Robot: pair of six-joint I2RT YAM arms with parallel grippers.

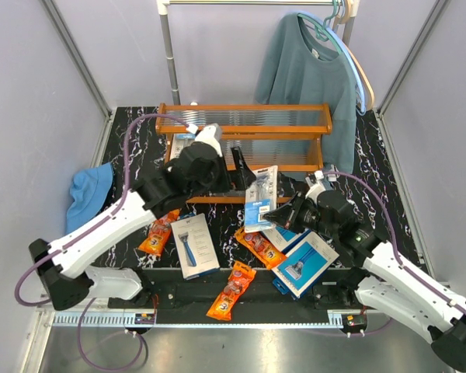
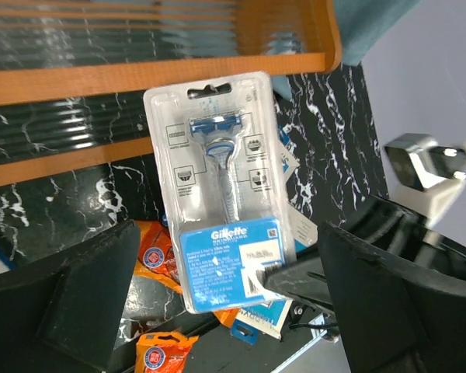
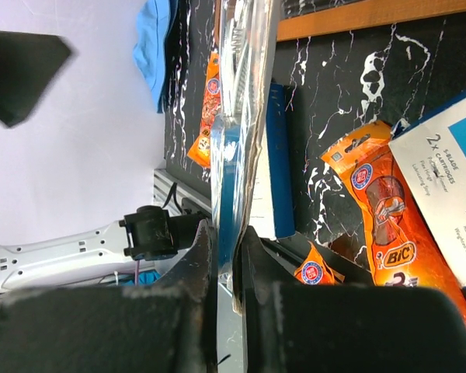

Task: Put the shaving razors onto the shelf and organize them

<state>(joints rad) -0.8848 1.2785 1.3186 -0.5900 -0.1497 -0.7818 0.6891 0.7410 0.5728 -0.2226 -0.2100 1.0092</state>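
My right gripper [image 1: 278,211] [image 3: 227,233] is shut on the lower corner of a grey-blue blister card [image 1: 261,196] [image 2: 225,194] [image 3: 237,116] and holds it upright in front of the shelf [image 1: 245,116] [image 2: 140,78]. My left gripper [image 1: 245,175] [image 2: 229,233] is open, with a jaw on each side of that card and not touching it. Three orange bags [image 1: 159,231] [image 1: 260,247] [image 1: 231,290] lie on the table. Flat razor boxes [image 1: 194,245] [image 1: 307,264] lie near the front edge. A pale package [image 1: 180,144] lies on the shelf, partly hidden by my left wrist.
A blue cloth [image 1: 89,194] lies at the left. A teal sweater [image 1: 311,85] hangs from the metal rail [image 1: 171,54] behind the shelf, over its right end. Grey walls close in both sides.
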